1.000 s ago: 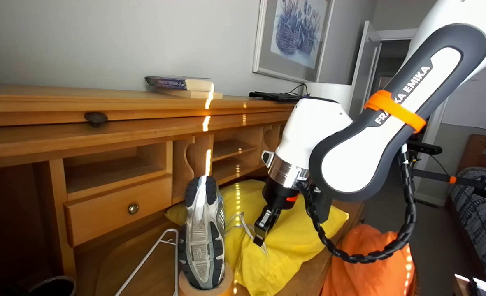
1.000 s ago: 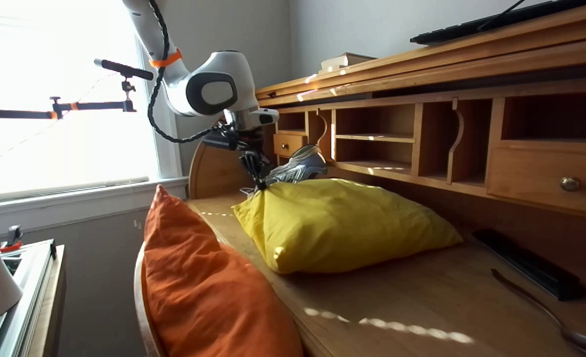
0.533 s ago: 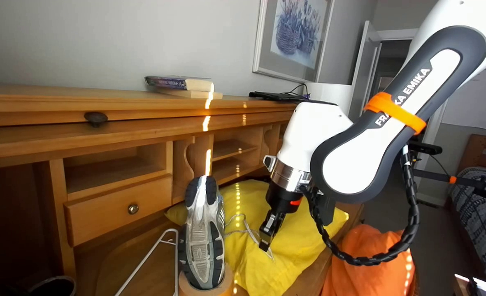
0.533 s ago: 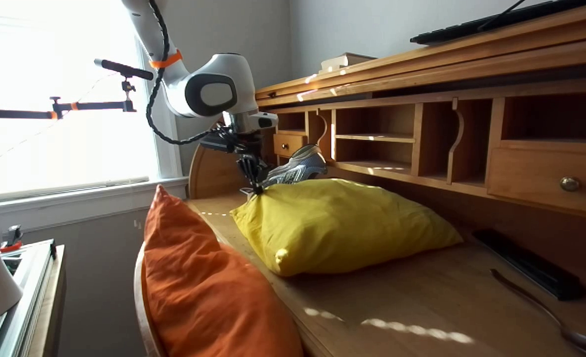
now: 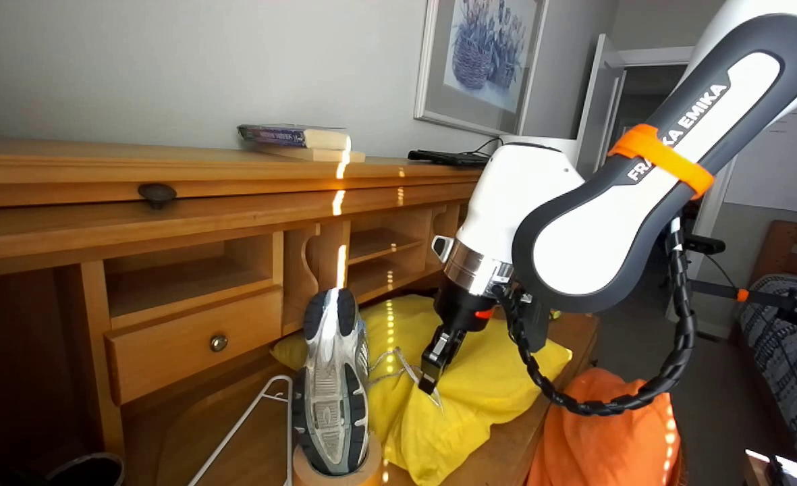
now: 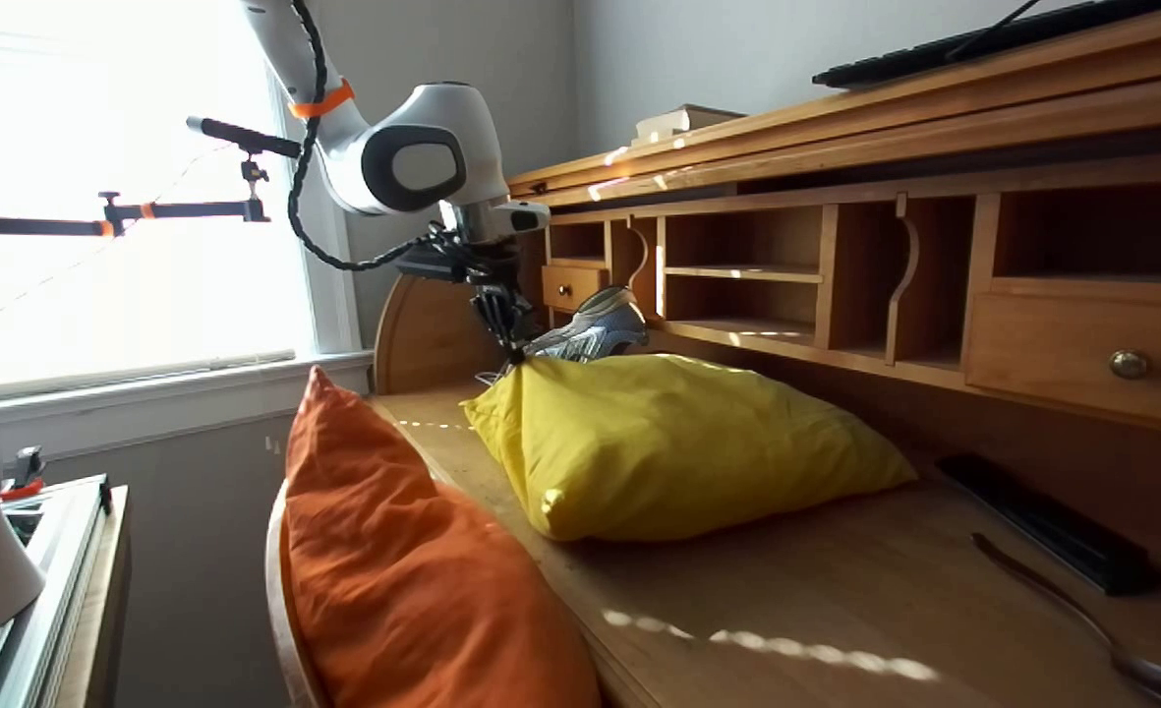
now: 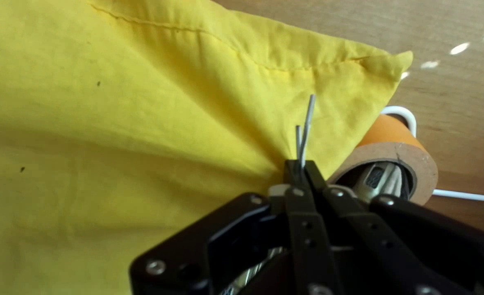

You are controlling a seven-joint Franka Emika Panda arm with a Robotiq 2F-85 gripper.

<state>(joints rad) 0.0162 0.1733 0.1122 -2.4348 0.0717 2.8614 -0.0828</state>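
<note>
Nearest to the wrist camera we see the gripper (image 7: 302, 169), its two fingers pressed together with hardly a gap, pinching a grey lace (image 7: 307, 123) whose two ends poke out beyond the tips. Directly beneath lies the yellow cushion (image 6: 698, 447), with creases running up to the fingertips; we cannot tell whether its cloth is also caught or merely touched. Beside the cushion's corner we find an orange tape roll (image 7: 389, 131) on the wooden desk (image 6: 786, 590), and in its hole the running shoe (image 5: 331, 391) stands toe down and heel up, its sole facing us in an exterior view. From the shoe, the lace loops over the yellow cloth towards the gripper. A white hanger (image 5: 289, 418) lies just beside the shoe.

Past the cushion's far end, well apart from the shoe, we see a long black object (image 6: 1047, 521) with a spoon (image 6: 1116, 657) near it. An orange cushion (image 6: 423, 560) leans by the desk's front edge. Above the cubbyholes (image 6: 742, 274), the top shelf bears books (image 5: 297, 138) and a black keyboard (image 6: 1052, 29). Farthest off, we make out a framed picture (image 5: 486, 61) and a bed (image 5: 789, 324).
</note>
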